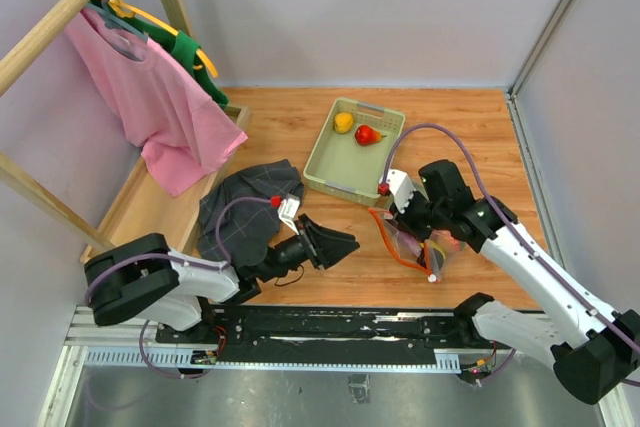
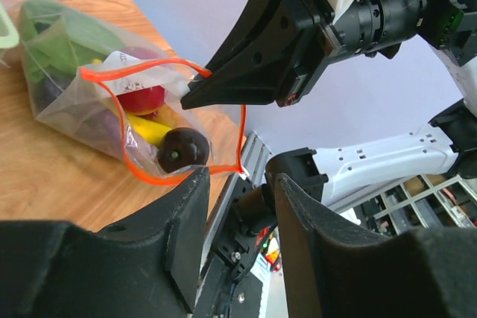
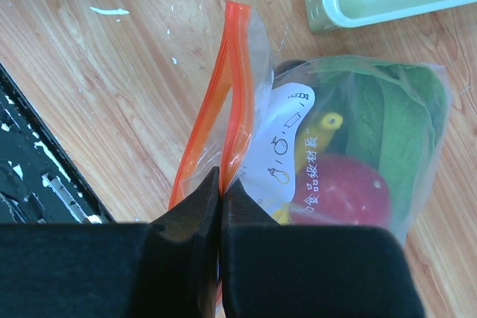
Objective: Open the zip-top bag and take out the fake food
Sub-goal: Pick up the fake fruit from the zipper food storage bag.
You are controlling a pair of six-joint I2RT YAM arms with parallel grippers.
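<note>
"So where's the zip-top bag [image 1: 425, 247]?"

"On the wooden worktop [image 1: 460, 127], just beside the near corner of the pale green tray [image 1: 345, 175], its mouth gaping toward the left arm."

"Who has hold of it?"

"The right pincer [image 3: 221, 176]. It's clenched on the orange zip strip [image 3: 232, 87], pinching one side of the rim and holding it up."

"And the left pincer [image 2: 240, 178]?"

"Released, fingers apart with nothing between them. The tips sit right at the lower edge of the mouth; whether they touch it, I cannot tell."

"The fake food [image 2: 149, 128]?"

"Mostly inside the bag. A dark purple piece [image 2: 182, 148] sits at the mouth, with a yellow banana [image 2: 145, 130] and a red round one [image 2: 141, 98] behind it and a green leafy piece [image 2: 59, 35] at the far end. A yellow pepper [image 1: 343, 122] and a red fruit [image 1: 368, 134] lie in the tray."
</note>
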